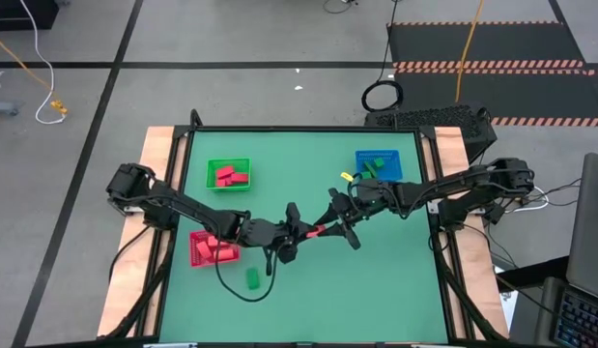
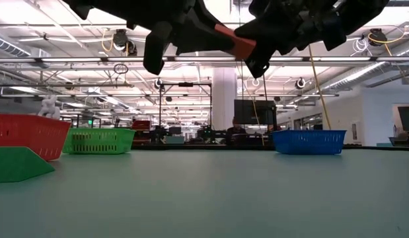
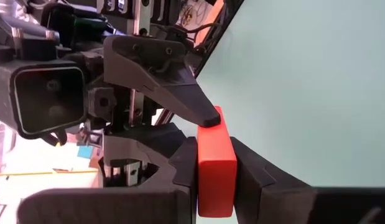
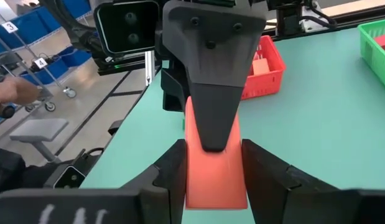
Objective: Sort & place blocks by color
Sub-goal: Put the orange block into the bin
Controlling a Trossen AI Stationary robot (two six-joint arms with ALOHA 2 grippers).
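Note:
A red bar-shaped block (image 1: 316, 231) hangs in the air over the table's middle, between my two grippers; the low view shows the red block (image 2: 234, 41) well above the table top. My left gripper (image 1: 300, 232) comes from the left and my right gripper (image 1: 329, 224) from the right, tips facing each other. Each is shut on one end of the bar. A loose green block (image 1: 251, 278) lies flat on the table near the front, also seen as the green block (image 2: 16, 164) in the low view. My left gripper pinches the red block's left end (image 3: 216, 180) between its two fingers (image 3: 183, 165), coming level from the table's left and lying along the bar. The block is lifted clear. My right gripper pinches the block's right end (image 4: 214, 186) between its fingers (image 4: 267, 180), level from the table's right, turned a quarter to the other pair. The left gripper's finger (image 4: 211, 112) lies over the bar's top face.
A green tray (image 1: 228, 174) with red blocks sits far left, a red tray (image 1: 213, 248) with red blocks near left, a blue tray (image 1: 378, 165) with green blocks far right. A small yellow tag is on the right arm's cable. The green mat's right near part is bare.

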